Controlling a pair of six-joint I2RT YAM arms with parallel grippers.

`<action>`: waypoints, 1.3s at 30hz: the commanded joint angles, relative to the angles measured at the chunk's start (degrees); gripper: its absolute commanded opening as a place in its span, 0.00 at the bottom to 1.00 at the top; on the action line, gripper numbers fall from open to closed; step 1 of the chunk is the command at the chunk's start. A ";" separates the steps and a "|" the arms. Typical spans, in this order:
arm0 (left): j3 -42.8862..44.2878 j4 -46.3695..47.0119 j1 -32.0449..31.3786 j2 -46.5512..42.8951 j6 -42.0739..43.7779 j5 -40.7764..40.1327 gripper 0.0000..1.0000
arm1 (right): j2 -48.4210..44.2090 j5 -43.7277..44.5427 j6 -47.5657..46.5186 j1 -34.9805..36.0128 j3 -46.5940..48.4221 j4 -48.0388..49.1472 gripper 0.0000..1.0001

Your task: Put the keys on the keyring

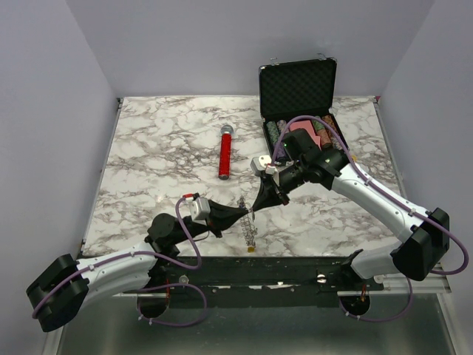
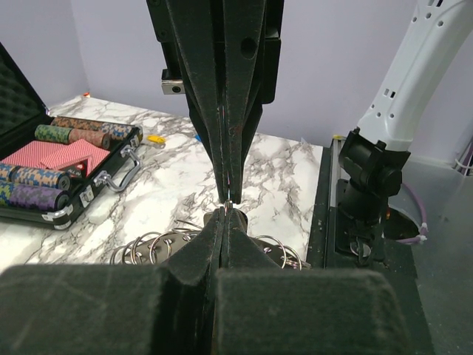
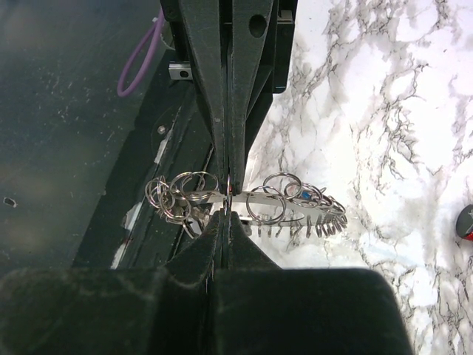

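Two claws nose to nose! Left claw (image 3: 229, 176) and right claw (image 3: 228, 217) are both pressed tight together, tips meeting right at the keyring (image 3: 209, 198), which strings out either side of them. An actual pinch? Can't tell.

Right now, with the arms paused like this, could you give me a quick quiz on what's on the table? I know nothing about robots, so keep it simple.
1. True or false: the case at the back of the table stands open.
2. Pick one: the microphone has a handle that is A blue, B red, C green.
3. Fill in: the left jaws and right jaws, both closed, meet tip to tip at the ____.

Key
1. True; chips show inside it.
2. B.
3. keyring, near the front edge.
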 commanded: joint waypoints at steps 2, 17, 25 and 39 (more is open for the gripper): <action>2.25 -0.03 0.09 -0.61 -0.35 -0.41 0.00 | 0.02 -2.64 1.45 0.29 -0.29 2.23 0.01; 4.01 -7.06 0.09 -2.19 -0.35 -4.00 0.00 | -0.34 -1.41 0.48 0.46 -0.73 1.80 0.00; 4.45 -10.31 0.09 -4.30 -1.58 -7.96 0.00 | -0.51 -0.62 -0.66 0.38 -0.91 1.18 0.00; 5.59 -10.66 0.09 -4.65 -5.45 -11.65 0.00 | -0.95 -0.27 -1.19 0.46 -2.31 1.53 0.00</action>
